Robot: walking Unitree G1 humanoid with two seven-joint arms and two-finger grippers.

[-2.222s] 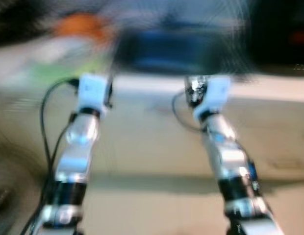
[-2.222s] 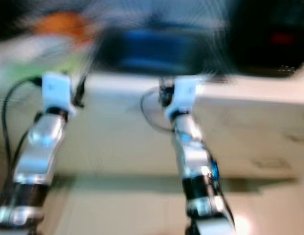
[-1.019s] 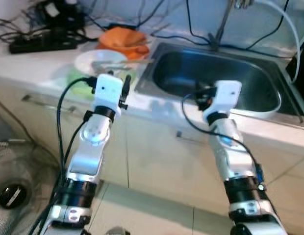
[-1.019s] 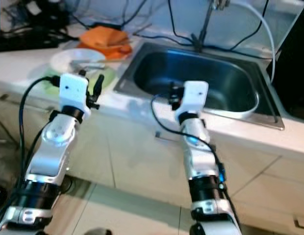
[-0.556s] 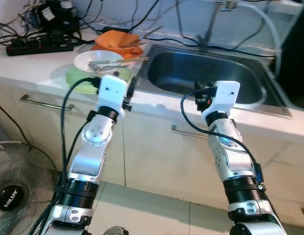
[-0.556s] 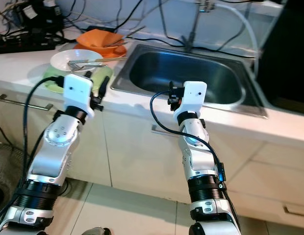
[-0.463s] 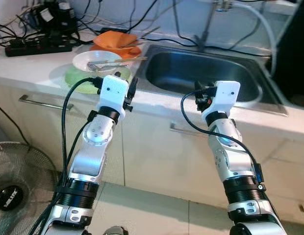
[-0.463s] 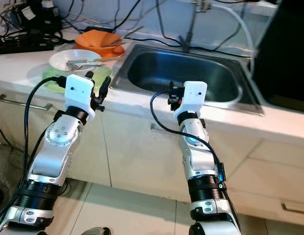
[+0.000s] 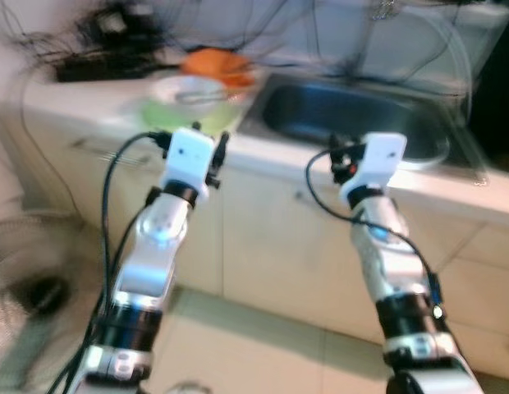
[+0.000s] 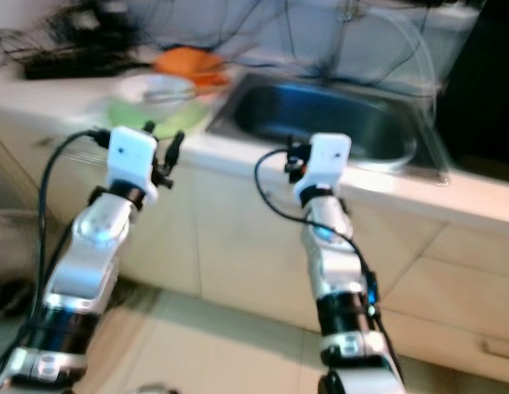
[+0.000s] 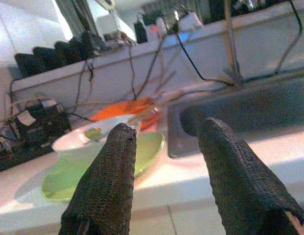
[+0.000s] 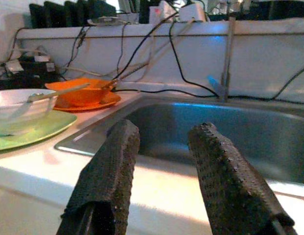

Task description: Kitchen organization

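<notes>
The dishes I have to sort sit on the counter (image 9: 90, 103) to the left of the sink (image 12: 201, 127): a white bowl (image 11: 86, 139) resting on a green plate (image 11: 68, 178), with what looks like a spoon and chopsticks lying across the bowl, and just behind them an orange dish (image 12: 81, 93) holding more sticks. The head views are blurred, so I cannot make out the utensils any finer than that.

From where my arms are, the stack lies ahead and to the left. My left gripper (image 11: 164, 147) is raised at counter-edge height, its two black fingers spread apart with nothing between them, and through the gap I see the plate's rim and the sink's corner, so the bowl sits slightly left of its line. My right gripper (image 12: 159, 147) is likewise spread and empty, pointed at the sink basin, well apart from the dishes.

I judge the left arm the nearer one for the bowl and plate; the right would have to cross over. The chopsticks' long axis runs from the bowl toward the sink, roughly across my reach, so a grab there would call for turning the wrist.

A tangle of cables (image 12: 157, 44) and a power strip (image 9: 98, 70) lie along the back wall, behind the dishes.
</notes>
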